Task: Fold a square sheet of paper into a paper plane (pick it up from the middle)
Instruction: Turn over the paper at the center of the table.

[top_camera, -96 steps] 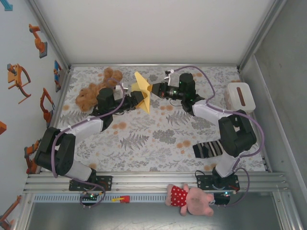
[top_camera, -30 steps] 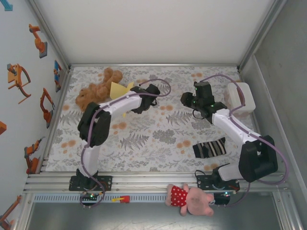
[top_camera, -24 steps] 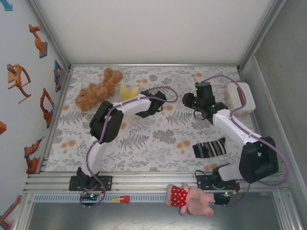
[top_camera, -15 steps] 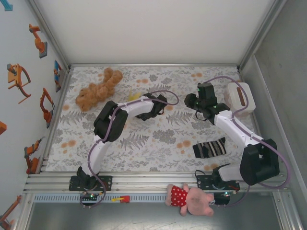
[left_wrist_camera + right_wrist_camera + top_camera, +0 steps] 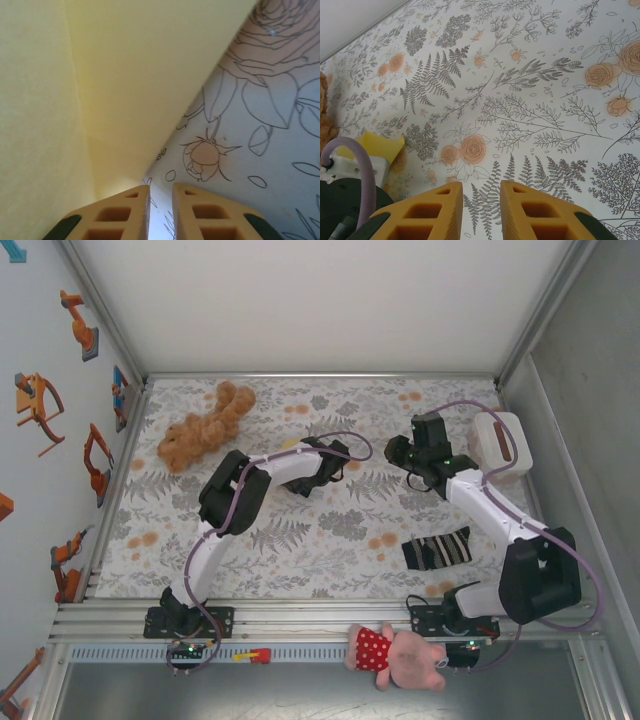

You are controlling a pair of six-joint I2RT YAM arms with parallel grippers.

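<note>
The pale-yellow paper plane [image 5: 290, 444] lies on the floral cloth, mostly hidden under my left arm, with a small yellow tip showing. In the left wrist view the folded paper [image 5: 100, 75] spreads over the upper left, a crease running down it. My left gripper [image 5: 161, 187] sits low at its edge, with the jaws slightly apart and bare cloth in the gap. From above, that left gripper [image 5: 300, 478] is near the table's middle. My right gripper [image 5: 392, 452] hovers to the right, open and empty. The right wrist view shows its tips [image 5: 481, 184] over the cloth and a yellow corner [image 5: 380, 145] far left.
A brown teddy [image 5: 205, 425] lies at the back left. A striped sock [image 5: 436, 548] lies at the right front. A white box [image 5: 498, 442] with a brown slot stands at the right edge. A pink plush toy [image 5: 400, 655] rests on the front rail.
My left arm has brought the paper down onto the cloth, and its jaws have parted off it. The right arm has moved away to the right.
</note>
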